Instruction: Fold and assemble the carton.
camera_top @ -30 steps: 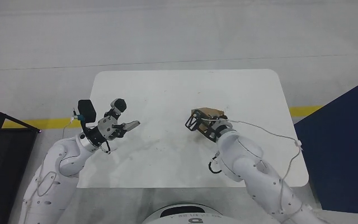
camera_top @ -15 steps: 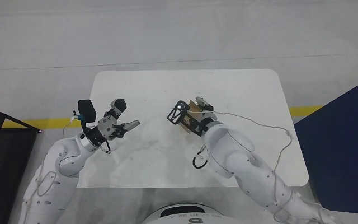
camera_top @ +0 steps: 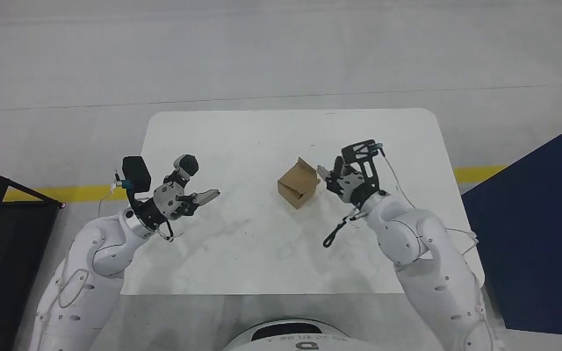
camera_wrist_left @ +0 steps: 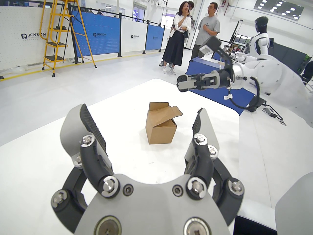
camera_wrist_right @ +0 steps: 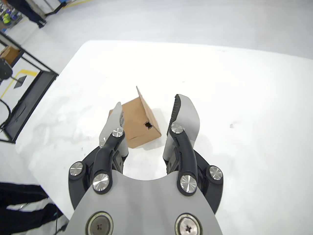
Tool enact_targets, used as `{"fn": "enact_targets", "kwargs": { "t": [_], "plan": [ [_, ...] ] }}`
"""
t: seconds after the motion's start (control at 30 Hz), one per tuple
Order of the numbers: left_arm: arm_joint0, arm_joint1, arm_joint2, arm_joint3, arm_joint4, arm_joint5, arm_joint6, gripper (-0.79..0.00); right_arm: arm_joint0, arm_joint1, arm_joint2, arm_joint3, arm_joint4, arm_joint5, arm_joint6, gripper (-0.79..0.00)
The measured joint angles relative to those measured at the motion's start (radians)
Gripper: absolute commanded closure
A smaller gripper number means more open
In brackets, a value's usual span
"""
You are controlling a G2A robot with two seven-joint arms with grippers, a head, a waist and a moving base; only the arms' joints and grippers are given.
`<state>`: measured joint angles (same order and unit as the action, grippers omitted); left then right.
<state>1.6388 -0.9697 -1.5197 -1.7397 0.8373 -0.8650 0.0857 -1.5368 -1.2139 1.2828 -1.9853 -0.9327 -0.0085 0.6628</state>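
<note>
While carton [camera_top: 299, 182] stands on bench [camera_top: 263, 132] with top flap untucked, right gripper [camera_top: 330, 175] and left gripper [camera_top: 201, 181] hold nothing, jaws released. Likely next: press flap shut.

carton [camera_top: 298, 182] centred, flap [camera_wrist_left: 167, 113] raised — open table [camera_top: 255, 145] toward left end effector [camera_top: 200, 180]

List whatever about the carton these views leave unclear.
1. Underside of the carton: in every view it rests against the table.
2. Its inside: in the left wrist view the bent top flap covers the opening, and in the top view it is too small to tell.
3. One side edge: in the right wrist view it is behind a finger of the right gripper.
</note>
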Motion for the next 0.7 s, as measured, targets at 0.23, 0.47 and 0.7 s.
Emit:
{"fn": "enact_targets", "kwargs": {
  "t": [0.23, 0.47, 0.7],
  "plan": [
    [0.000, 0.000, 0.000, 0.000, 0.000, 0.000, 0.000, -0.785, 0.154, -0.008, -0.079, 0.122, -0.018, -0.033, 0.111, -0.360],
    [0.000, 0.000, 0.000, 0.000, 0.000, 0.000, 0.000, -0.785, 0.281, -0.022, -0.145, 0.246, -0.038, -0.023, 0.158, -0.320],
    [0.000, 0.000, 0.000, 0.000, 0.000, 0.000, 0.000, -0.785, 0.348, -0.030, -0.174, 0.325, -0.009, -0.017, 0.203, 0.000]
  ]
}}
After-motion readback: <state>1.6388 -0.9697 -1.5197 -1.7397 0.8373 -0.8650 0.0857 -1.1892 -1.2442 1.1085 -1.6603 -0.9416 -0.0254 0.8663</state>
